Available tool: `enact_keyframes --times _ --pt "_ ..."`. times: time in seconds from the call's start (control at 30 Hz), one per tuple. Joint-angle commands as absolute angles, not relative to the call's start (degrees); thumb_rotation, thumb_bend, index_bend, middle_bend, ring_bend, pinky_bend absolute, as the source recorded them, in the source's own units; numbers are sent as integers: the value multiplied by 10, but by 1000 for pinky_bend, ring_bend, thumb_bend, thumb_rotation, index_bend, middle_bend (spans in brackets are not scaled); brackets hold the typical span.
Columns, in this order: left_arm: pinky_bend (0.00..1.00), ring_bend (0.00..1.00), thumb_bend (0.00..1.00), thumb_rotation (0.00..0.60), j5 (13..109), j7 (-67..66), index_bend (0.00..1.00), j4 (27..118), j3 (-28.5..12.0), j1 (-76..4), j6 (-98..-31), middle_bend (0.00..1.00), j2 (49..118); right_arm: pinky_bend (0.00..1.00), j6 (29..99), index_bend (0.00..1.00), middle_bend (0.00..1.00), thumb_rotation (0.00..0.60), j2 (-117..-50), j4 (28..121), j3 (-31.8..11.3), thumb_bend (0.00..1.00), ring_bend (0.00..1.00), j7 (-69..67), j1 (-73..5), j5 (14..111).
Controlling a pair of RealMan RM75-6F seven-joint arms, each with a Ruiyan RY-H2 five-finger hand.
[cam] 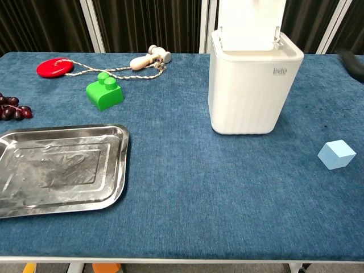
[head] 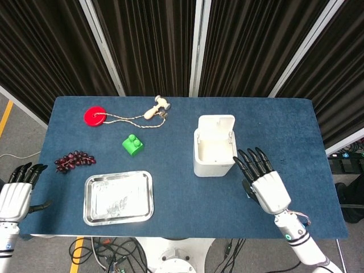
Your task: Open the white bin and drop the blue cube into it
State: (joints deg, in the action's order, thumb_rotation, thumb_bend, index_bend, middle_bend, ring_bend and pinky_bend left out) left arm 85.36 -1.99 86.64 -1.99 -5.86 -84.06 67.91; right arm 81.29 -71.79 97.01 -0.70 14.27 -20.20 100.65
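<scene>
The white bin [head: 213, 154] [cam: 250, 85] stands right of the table's middle with its lid [head: 216, 123] [cam: 251, 23] tipped up and back, showing its inside. A pale blue cube [cam: 336, 154] lies on the blue cloth to the right of the bin and nearer the front edge. The head view does not show the cube; my right hand [head: 264, 183] hovers there, palm down, fingers spread and pointing toward the bin, holding nothing. My left hand [head: 16, 193] sits off the table's front left corner, fingers extended, empty.
A steel tray [head: 91, 215] [cam: 116, 187] lies front left. Behind it are dark grapes [head: 74, 160] [cam: 11, 108], a green brick [head: 132, 144] [cam: 104, 93], a red disc [head: 95, 116] [cam: 54, 67] and a wooden-handled rope [head: 154, 108] [cam: 149, 58].
</scene>
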Motion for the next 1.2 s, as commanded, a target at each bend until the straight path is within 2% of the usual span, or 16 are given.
enact_keyframes --times 0.03,0.13,0.27,0.37,0.5,0.73,0.9,0.97,1.13,1.2 --pt "114 73 42 600 854 -20 149 866 -19 -60 -838 138 679 0 813 0 62 600 -677 965 35 378 0 119 -162 984" --pt "114 73 42 600 856 -19 149 866 -18 -61 -834 138 680 0 765 0 79 600 -641 973 60 339 0 108 -155 947" --pt "114 73 41 600 853 -21 149 864 -19 -62 -834 138 684 0 711 0 99 600 -624 975 66 319 0 128 -163 914" --pt "114 72 41 600 848 -24 149 861 -20 -61 -833 138 687 4 673 0 140 600 -638 956 60 344 0 144 -173 885" --pt "114 73 42 600 844 -19 149 859 -21 -59 -833 138 687 34 626 0 146 600 -669 932 52 344 0 162 -187 853" --pt "115 73 42 600 841 -18 150 855 -23 -58 -834 138 688 122 594 0 159 600 -721 898 40 329 31 174 -204 839" --pt "115 73 42 600 839 -13 151 850 -23 -57 -834 138 690 217 583 4 178 600 -751 876 33 328 90 179 -214 835" --pt "115 73 41 600 839 -11 151 849 -23 -56 -835 138 690 281 585 44 201 600 -759 871 33 329 136 180 -214 839" --pt "115 73 41 600 840 -6 151 847 -23 -56 -835 138 689 518 593 346 400 600 -777 856 34 339 344 184 -215 850" --pt "115 73 42 600 841 -5 151 846 -22 -56 -834 138 690 575 605 432 460 600 -785 849 33 340 407 182 -213 859"
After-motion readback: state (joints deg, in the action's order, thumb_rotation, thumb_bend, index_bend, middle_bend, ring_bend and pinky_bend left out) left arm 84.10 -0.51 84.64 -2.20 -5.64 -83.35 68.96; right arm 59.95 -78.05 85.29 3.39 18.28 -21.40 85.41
